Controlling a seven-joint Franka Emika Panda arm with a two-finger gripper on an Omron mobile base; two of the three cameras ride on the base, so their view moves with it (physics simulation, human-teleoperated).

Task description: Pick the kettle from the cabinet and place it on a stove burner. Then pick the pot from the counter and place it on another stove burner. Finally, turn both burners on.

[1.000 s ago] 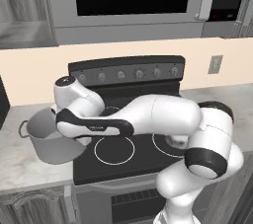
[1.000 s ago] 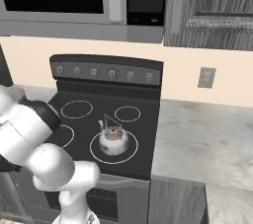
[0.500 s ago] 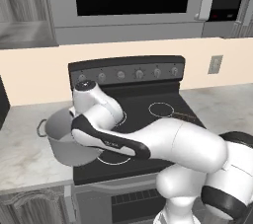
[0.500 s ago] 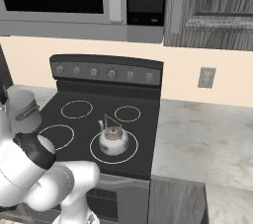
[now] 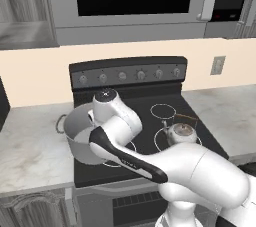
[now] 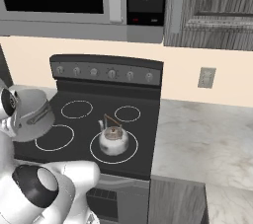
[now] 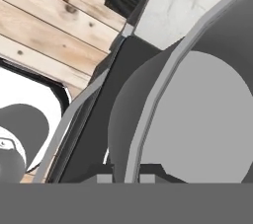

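1. Left base view: the pot sits at the front left corner of the cooktop, its left part reaching over the edge toward the desk.
2. The arm bends across the pot, with the hand at the pot's right rim.
3. Hand view: the jaws are clamped on the rim of the pot, one tip inside the wall and one outside.
4. The kettle stands upright on the front right burner, well apart from the pot.
5. Right base view: the kettle is centred in its white circle, handle arched above it.
6. The pot overlaps the front left burner near the cooktop's left edge.
7. The cabinet hangs above the desk on the right.
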